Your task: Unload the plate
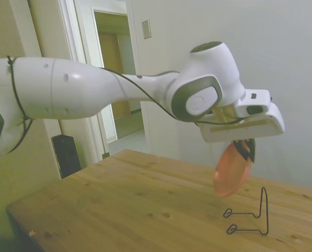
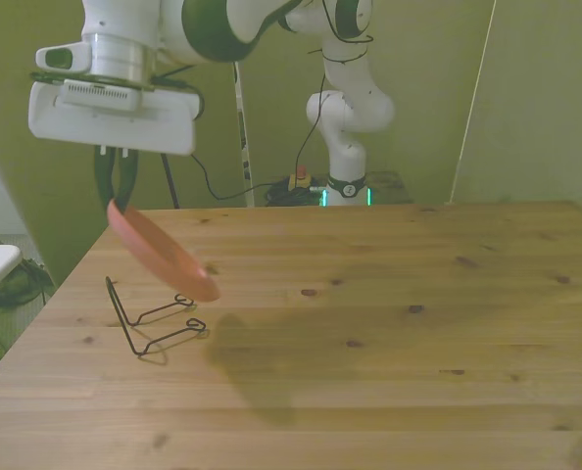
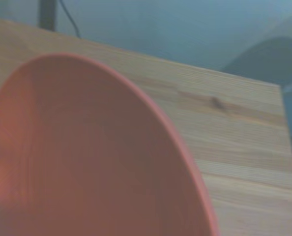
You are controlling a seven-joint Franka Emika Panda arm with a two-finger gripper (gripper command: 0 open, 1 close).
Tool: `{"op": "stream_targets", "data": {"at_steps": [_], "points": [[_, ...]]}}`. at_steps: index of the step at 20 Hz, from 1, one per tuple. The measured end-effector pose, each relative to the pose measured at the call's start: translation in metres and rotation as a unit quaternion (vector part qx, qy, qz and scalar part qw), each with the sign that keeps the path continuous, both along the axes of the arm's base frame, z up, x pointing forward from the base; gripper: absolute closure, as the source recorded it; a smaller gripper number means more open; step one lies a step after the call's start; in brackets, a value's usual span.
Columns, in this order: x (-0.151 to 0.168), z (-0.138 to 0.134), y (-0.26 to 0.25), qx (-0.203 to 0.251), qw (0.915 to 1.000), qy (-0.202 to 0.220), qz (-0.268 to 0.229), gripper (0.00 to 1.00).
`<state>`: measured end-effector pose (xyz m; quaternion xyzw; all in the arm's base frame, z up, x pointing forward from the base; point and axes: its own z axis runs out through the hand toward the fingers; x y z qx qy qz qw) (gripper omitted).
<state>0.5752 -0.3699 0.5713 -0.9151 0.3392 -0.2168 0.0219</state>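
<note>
Jaws of the gripper [image 1: 246,148] are clamping the plate's [image 1: 232,170] upper rim, though the fingertips are mostly lying hidden behind it. It is hanging in the air, steeply tilted, slanting down toward the stand [image 2: 146,318] without touching. Close up, its lower part is running out of the blurred wrist view.

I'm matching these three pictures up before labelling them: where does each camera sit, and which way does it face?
Side view: off one side of the table, looking across it; the white arm enters from the picture's left, its gripper holding the plate above the wire stand.
Front view: across the table, facing the robot's base; arm, gripper, plate and stand show.
Wrist view: on the wrist, looking down at plate and tabletop; no body parts.
Shared: the plate, in all three.
</note>
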Motion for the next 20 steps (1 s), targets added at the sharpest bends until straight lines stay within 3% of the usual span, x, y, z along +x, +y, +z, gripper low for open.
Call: {"op": "stream_targets", "data": {"at_steps": [2, 5, 10, 14, 19, 20], "points": [[-0.002, 0.002, 0.024, 0.051, 0.9986, 0.015, 0.004, 1.0], [-0.002, -0.024, 0.052, 0.126, 0.9903, 0.055, 0.019, 1.0], [-0.026, -0.112, 0.061, 0.235, 0.9587, 0.151, 0.053, 1.0], [-0.036, -0.169, 0.053, 0.246, 0.9468, 0.198, 0.061, 1.0], [-0.036, -0.199, 0.05, 0.22, 0.9484, 0.221, 0.058, 1.0], [-0.036, -0.201, 0.049, 0.215, 0.9492, 0.223, 0.058, 0.0]]}}
